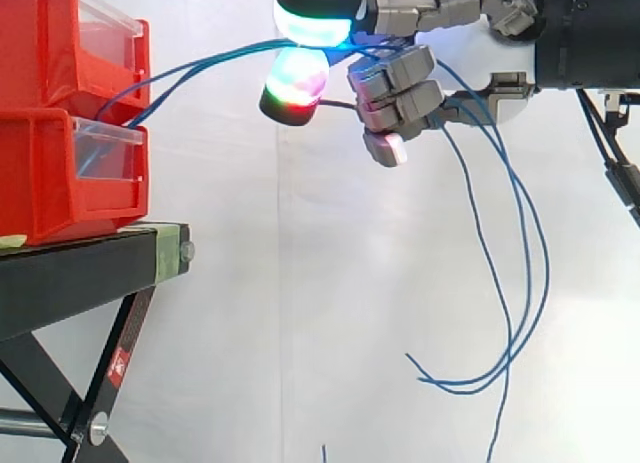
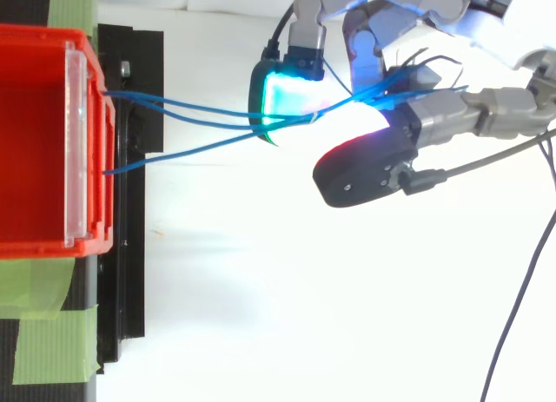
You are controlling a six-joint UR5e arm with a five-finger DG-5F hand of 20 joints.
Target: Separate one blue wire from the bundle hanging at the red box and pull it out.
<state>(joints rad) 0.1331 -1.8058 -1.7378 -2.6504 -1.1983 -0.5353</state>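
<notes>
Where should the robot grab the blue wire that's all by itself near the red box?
On its stretch close to the red box, where the lone blue wire runs apart from the other two wires. Come from its open side, away from them. Nearer the hand all three bunch together, so fingers there would probably catch them all.

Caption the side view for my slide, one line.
Robot hand pinches blue wires between glowing fingertips, stretched from red bins on a black stand, loose ends dangling.

lab rig | white curtain (image 1: pixel 300 283) bkgd | red bins (image 1: pixel 40 173) on blk stand (image 1: pixel 70 283)
</notes>
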